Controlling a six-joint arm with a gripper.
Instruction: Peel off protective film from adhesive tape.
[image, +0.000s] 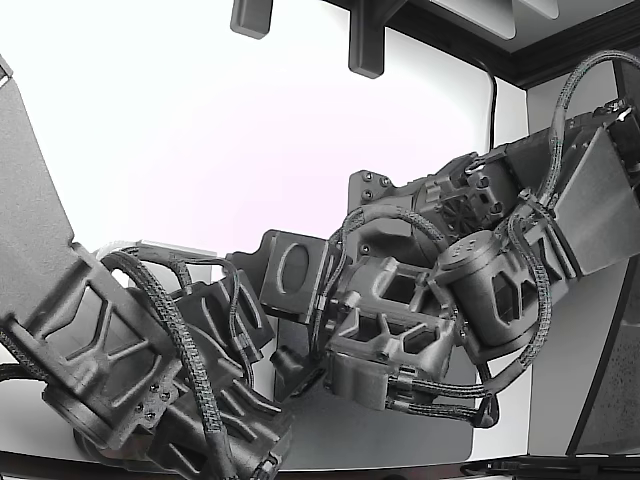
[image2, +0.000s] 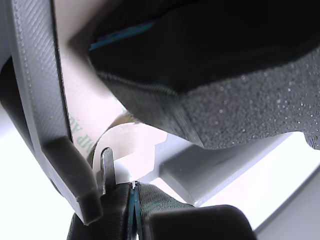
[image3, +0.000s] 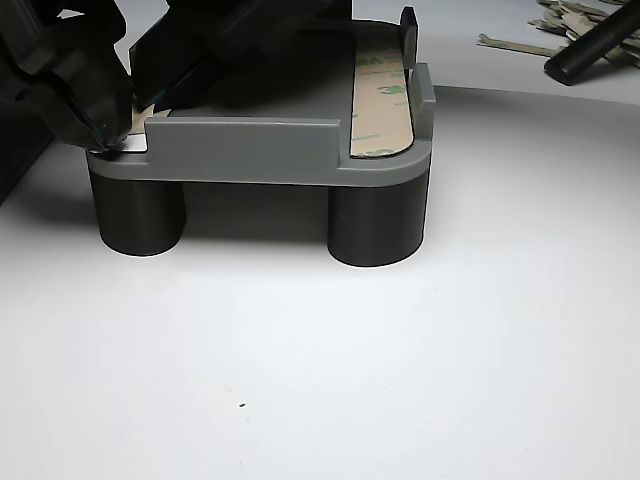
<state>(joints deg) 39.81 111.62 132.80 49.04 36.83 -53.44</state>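
A grey fixture (image3: 250, 150) on two black round feet carries adhesive tape strips covered with tan printed film. One covered strip (image3: 382, 100) lies along its side at the other view's right. My gripper (image3: 108, 132) is at the opposite corner, where a pale film end (image3: 136, 140) shows. In the wrist view the fingertips (image2: 150, 202) are pressed together with a thin white edge between them. The curled film end (image2: 131, 142) rises just above them beside the fixture wall (image2: 35, 90). The exterior view shows only black arm links (image: 400, 320).
A black foam-faced block (image2: 240, 105) of a second arm sits on the fixture, close over the tape. Several peeled film strips (image3: 565, 20) and a black rod (image3: 595, 48) lie at the back right of the white table (image3: 350, 350).
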